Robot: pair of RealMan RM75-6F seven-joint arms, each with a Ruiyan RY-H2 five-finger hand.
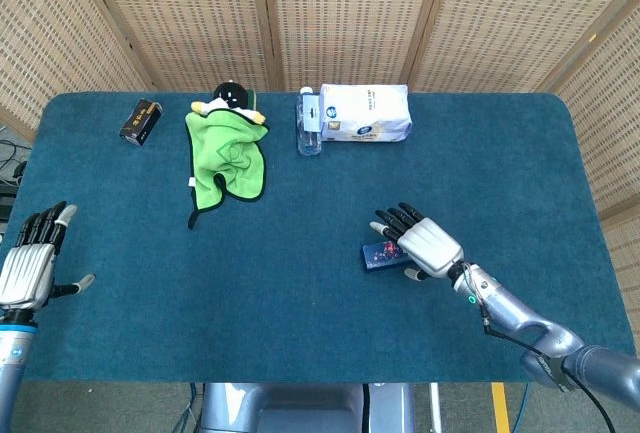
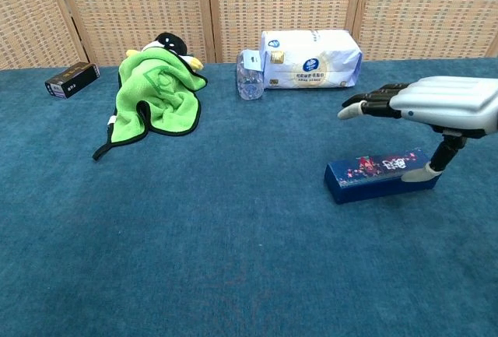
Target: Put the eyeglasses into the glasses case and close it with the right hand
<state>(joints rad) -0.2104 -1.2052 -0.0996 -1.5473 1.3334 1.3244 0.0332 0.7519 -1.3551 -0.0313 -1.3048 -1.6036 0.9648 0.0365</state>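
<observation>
Blue floral-printed glasses case [image 2: 380, 174] lies closed beneath the spread-fingered, empty right hand [image 2: 436, 103].

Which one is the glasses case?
Look at the blue table, on the side of the right hand. Just below its fingers lies the glasses case, shut. It is the only long dark-blue box with small pink flowers.

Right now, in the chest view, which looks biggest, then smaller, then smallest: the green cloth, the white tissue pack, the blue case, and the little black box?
1. Green cloth
2. White tissue pack, close behind the cloth
3. Blue case, though it lies nearer the camera, so it may look bigger than it is
4. Black box, clearly smallest
</observation>
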